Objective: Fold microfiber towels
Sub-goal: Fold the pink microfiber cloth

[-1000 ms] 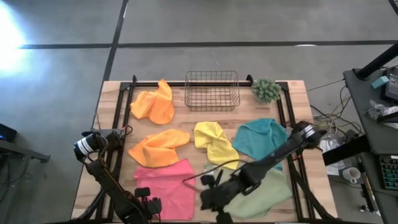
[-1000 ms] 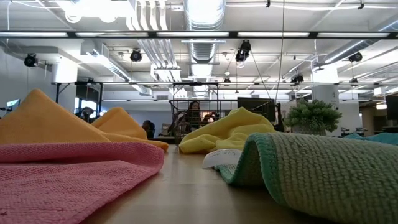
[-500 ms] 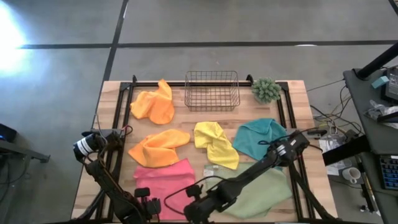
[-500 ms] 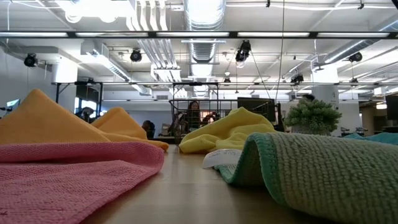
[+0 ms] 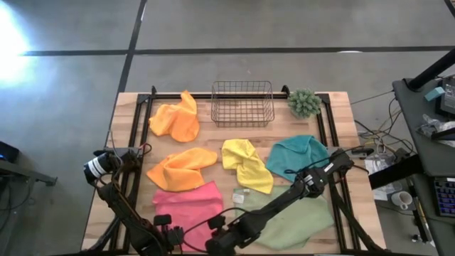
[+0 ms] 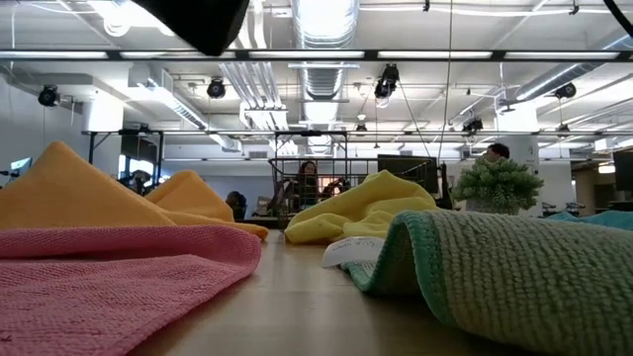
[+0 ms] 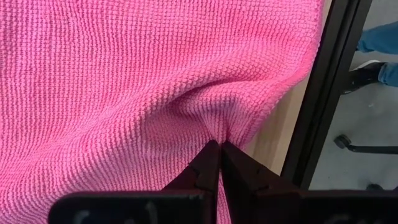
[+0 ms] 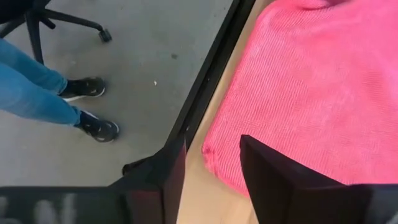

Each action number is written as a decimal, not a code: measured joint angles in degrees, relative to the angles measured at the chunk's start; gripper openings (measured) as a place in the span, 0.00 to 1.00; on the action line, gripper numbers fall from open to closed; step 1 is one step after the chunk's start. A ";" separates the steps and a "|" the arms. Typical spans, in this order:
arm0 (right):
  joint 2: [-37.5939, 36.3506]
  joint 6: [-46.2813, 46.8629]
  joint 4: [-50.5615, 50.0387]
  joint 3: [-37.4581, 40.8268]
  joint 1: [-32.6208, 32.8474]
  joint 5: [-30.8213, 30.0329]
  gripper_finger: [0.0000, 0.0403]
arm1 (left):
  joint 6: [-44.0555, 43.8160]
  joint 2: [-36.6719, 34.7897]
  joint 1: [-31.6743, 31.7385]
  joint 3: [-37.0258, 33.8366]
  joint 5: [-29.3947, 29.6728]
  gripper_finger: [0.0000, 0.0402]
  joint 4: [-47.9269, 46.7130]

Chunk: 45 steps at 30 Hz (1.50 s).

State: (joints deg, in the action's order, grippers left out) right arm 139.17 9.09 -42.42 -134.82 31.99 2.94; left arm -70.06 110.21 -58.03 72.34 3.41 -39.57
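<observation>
Pale wooden tabletop (image 5: 135, 160) carries six soft microfiber towels (image 5: 245, 163), an empty wire basket (image 5: 242, 103), small green fuzzy plant (image 5: 304, 103).

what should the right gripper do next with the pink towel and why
Probably ease the right gripper down onto the near corner of the pink microfiber towel and close. Its jaws stand open just above that free corner, holding nothing, while the left gripper is shut on a pinch of the same cloth's edge.

Grey concrete floor (image 5: 213, 25) with dark lines; white ducts (image 6: 326, 25) and lamps under the ceiling; a desk (image 5: 434, 107) beside the table; an office chair base (image 8: 68, 22).
</observation>
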 joint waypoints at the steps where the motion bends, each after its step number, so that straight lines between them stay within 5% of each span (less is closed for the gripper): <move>1: 0.11 -0.57 0.44 0.04 0.00 -0.02 0.39 | 0.00 0.00 0.02 0.00 -0.02 0.00 0.00; 25: 1.58 -1.06 -3.71 0.32 -1.66 0.96 0.41 | -3.11 0.09 5.47 0.20 1.34 0.00 3.31; 45: 2.71 0.39 -2.72 0.65 -2.01 1.71 0.41 | -3.28 -2.49 2.70 -0.12 -0.21 0.00 0.76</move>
State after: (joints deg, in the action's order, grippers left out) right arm 141.88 9.48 -45.14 -134.17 29.98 4.65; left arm -73.34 107.72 -55.34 72.22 3.20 -38.81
